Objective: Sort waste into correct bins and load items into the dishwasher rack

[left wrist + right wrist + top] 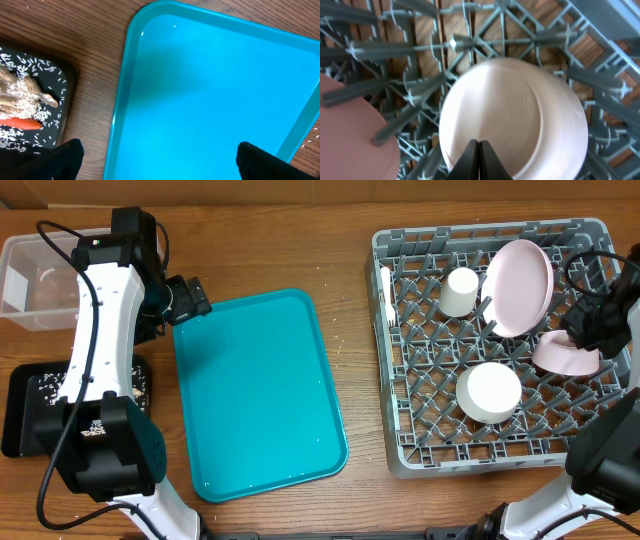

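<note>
- Right gripper (479,150): fingers pressed together with no gap, over the small pale pink bowl (510,115). Cannot tell if the rim is pinched.
- Bowl sits at the right edge of the dishwasher rack (400,450), just beside the large pink plate (520,285).
- Judgement: settle it steady between pegs, clear of the plate.
- Bowl is round, so no long axis. It is tilted; mouth direction unclear.
- Left gripper (160,167): spread wide, empty, over the teal tray (210,75).

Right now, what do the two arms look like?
Both have white links and black joints. The left arm carries a looping black cable and a black left gripper. The right arm shows coiled black cables; the right gripper is black, tapered.
</note>
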You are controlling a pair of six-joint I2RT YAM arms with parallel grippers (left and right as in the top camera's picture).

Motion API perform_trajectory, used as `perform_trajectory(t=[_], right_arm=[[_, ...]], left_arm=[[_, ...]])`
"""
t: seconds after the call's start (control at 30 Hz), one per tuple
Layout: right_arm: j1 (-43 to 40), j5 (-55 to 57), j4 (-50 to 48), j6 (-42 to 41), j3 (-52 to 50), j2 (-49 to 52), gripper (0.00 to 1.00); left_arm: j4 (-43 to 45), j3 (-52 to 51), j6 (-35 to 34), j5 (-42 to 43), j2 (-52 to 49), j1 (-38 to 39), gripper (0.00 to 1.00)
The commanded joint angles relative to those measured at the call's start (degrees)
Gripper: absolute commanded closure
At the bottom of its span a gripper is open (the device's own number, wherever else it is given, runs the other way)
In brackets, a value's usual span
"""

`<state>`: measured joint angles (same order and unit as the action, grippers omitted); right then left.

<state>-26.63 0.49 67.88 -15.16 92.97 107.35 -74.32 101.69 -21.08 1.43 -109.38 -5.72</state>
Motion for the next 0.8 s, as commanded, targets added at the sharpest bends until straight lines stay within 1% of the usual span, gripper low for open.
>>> perform_trajectory(t=[0.0,0.27,0.43,0.53,0.67,0.77], right_arm=[[-0.1,1.0,1.1,0.1,-0.3,-0.2,0.96],[-0.2,1.0,6.0,0.1,-0.3,-0.2,0.96],[-2.0,0.8,10.3,-1.6,-0.2,-0.2,0.96],[-3.4,-2.4,13.8,-1.6,1.8,-1.0,0.96],[-3.3,-4.3,16.5,-1.6,4.7,-4.7,0.96],[-3.0,-4.7,18.0,-1.6,5.3,-10.4,0.96]], left_arm=[[0.0,1.1,-0.8,-0.4,1.1,0.2,0.0],[0.0,1.1,-0.8,-0.4,1.1,0.2,0.0],[0.0,1.1,-0.8,-0.4,1.1,0.2,0.0],[0.0,1.1,-0.8,-0.4,1.1,0.2,0.0],[0.0,1.1,-0.8,-0.4,1.1,0.2,0.0],[0.0,1.1,-0.8,-0.4,1.1,0.2,0.0]])
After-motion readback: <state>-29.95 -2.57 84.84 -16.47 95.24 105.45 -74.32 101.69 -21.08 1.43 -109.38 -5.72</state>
